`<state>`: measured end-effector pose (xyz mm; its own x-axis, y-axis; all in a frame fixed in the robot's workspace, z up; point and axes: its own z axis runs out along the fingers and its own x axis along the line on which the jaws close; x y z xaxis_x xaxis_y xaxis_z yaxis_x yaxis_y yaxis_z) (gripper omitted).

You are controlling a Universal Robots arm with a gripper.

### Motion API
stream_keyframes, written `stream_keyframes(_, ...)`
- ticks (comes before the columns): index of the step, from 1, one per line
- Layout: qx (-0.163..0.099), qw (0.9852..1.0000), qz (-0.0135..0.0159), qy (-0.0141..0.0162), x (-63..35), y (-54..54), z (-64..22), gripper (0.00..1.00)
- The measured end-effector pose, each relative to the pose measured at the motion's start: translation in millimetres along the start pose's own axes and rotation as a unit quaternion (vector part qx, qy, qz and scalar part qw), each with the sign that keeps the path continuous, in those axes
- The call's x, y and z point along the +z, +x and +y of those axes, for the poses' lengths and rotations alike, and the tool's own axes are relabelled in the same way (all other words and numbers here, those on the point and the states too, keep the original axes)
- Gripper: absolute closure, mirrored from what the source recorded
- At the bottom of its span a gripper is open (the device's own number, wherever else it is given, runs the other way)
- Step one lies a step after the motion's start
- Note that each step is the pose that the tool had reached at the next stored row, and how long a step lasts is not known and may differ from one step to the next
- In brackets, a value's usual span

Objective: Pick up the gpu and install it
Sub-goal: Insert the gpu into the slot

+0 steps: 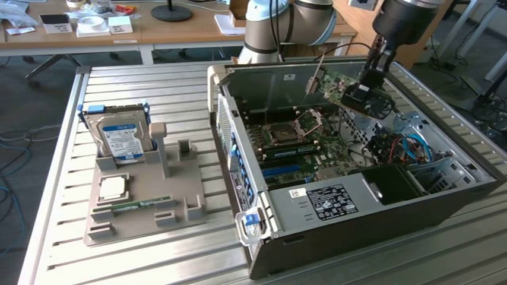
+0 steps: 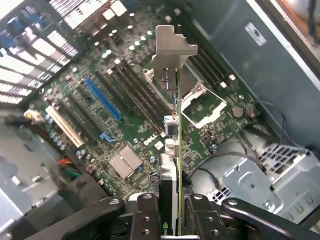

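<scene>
Install step, mid-carry: gpu (image 1: 336,80) over the open case (image 1: 357,219)
The hand (image 2: 170,212) clamps it edge-on above the motherboard (image 2: 130,115); seating calls for squaring its edge to the blue slot (image 2: 103,99).

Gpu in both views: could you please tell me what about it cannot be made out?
Wrist view: the gpu is edge-on, so its faces are hidden, and the gripper covers its held end.
Wrist view: its bracket hides the motherboard behind it.
Exterior view: the gpu's connector edge is too small to make out; the gripper covers part of the card.
</scene>
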<state>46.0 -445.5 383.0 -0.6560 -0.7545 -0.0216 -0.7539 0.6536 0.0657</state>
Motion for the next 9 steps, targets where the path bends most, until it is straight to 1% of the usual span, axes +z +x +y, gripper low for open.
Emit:
stream_keyframes(2,-0.018,0.9998,0.0014,-0.0002,0.2,0.0,0.0,0.73)
stream_keyframes(4,-0.037,0.9993,0.0029,-0.0004,0.5,0.0,0.0,0.73)
stream_keyframes(6,-0.055,0.9985,0.0043,-0.0006,0.8,0.0,0.0,0.73)
stream_keyframes(9,-0.081,0.9967,0.0062,-0.0010,1.3,0.0,-0.1,0.73)
